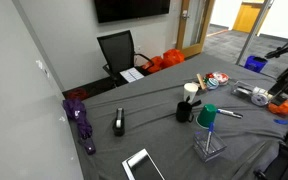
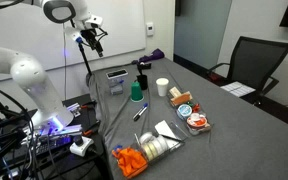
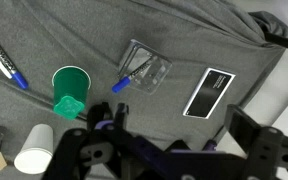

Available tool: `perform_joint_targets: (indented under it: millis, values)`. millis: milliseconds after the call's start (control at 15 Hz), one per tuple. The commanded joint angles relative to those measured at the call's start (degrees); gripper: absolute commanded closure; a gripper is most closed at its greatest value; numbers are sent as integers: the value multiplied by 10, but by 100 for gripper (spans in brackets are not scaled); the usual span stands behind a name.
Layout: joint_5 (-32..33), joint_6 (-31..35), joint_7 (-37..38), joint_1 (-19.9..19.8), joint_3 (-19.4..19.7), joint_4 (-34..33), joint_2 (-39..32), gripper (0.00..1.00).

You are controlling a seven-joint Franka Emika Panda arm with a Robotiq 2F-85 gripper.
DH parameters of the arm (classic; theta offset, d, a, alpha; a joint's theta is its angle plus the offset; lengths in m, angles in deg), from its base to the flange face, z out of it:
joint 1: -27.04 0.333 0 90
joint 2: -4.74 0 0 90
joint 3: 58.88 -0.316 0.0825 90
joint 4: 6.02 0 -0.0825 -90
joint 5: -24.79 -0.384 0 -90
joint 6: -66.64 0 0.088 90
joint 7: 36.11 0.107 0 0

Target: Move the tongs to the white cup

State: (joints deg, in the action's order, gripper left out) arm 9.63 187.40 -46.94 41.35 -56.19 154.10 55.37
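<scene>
Basically, the arm point(image 2: 24, 68) is reared up high off one end of the table point(image 2: 244, 130), elbow bent, w/ the gripper point(image 2: 92, 36) held well above the cloth. The wrist view looks down on the grey cloth from up there. The fingers point(image 3: 252, 135) stand wide apart w/ nothing btwn them, so the gripper is spread and empty. Counts: 1 arm, 1 pair of tongs, 3 cups, 3 clear boxes point(image 3: 144, 68), 1 office chair point(image 1: 117, 48). The cups are the white cup point(image 2: 162, 87), a black cup point(image 2: 141, 80) and a green-topped cup point(image 2: 136, 93), grouped near the middle of the table. The white one is plain, round-sided and the smallest of the 3. The tongs point(image 2: 176, 96) are short, thin and light tan, like bare wood. They sit in a clear box just beside the white cup, on the side away from the black cup, not inside it. In both exterior views they're too small to tell whether they touch the cup. The gripper is well apart from tongs and cup alike.
</scene>
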Motion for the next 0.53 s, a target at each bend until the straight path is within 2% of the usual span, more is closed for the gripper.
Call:
perform_joint_targets:
  millis: [0, 467]
  values:
    - [-5, -4, -4, -6, -5, 4, -1, 0]
    - [-5, -4, -4, -6, -5, 13, -4, 0]
